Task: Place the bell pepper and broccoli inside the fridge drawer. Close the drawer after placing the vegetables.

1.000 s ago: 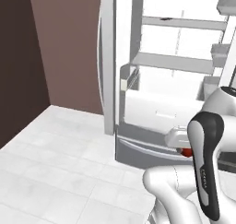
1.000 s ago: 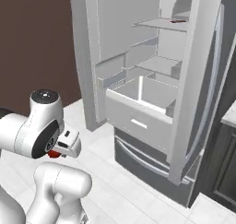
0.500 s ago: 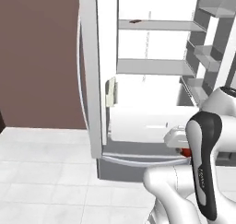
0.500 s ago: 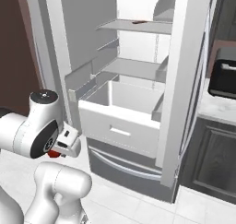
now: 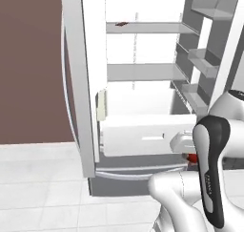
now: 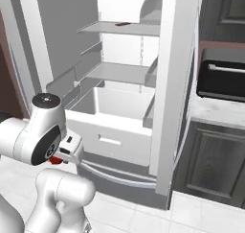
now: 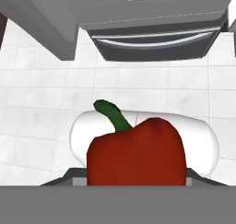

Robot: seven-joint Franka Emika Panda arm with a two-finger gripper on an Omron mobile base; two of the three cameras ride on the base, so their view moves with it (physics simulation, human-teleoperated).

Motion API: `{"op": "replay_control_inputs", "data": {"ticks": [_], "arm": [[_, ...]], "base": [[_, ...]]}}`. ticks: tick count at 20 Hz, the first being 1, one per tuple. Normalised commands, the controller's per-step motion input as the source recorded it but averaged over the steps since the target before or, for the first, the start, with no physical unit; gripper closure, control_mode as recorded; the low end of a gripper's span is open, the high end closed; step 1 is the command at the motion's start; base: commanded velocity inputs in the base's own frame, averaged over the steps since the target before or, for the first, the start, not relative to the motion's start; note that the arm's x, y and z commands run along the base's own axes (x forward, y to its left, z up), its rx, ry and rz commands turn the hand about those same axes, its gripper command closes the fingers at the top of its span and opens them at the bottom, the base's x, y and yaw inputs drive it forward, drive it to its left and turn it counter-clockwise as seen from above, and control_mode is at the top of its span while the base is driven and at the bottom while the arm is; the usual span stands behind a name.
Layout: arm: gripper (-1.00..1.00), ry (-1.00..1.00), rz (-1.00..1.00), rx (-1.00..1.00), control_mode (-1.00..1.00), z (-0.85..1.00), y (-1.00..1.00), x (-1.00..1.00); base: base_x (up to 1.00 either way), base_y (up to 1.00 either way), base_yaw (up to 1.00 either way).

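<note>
My gripper point(image 7: 137, 181) clamps the glossy, likely slippery bell pepper point(image 7: 137, 153) by its firm flanks, the open fridge drawer point(image 6: 115, 137) at twelve o'clock.

Bell pepper point(image 7: 136, 154) before fridge drawer point(image 5: 143, 139)

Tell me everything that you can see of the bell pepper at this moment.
The bell pepper is glossy, deep red and rounded, with a curved green stem at its upper left in the hand view. It looks whole and smooth. It sits at the gripper, which is shut on it, above the white tiled floor and in front of the fridge. In the base views just a small red patch peeks out by the white hand, low beside the arm.
</note>
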Motion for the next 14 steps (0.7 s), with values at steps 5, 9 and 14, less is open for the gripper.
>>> {"op": "replay_control_inputs", "data": {"ticks": [5,9,14], "arm": [[1.00,0.00,0.00,0.00,1.00,0.00,0.00,0.00],[1.00,0.00,0.00,0.00,1.00,0.00,0.00,0.00],[1.00,0.00,0.00,0.00,1.00,0.00,0.00,0.00]], "base": [[0.55,0.03,-0.12],[0.30,0.00,-0.12],[0.21,0.02,-0.14]]}}
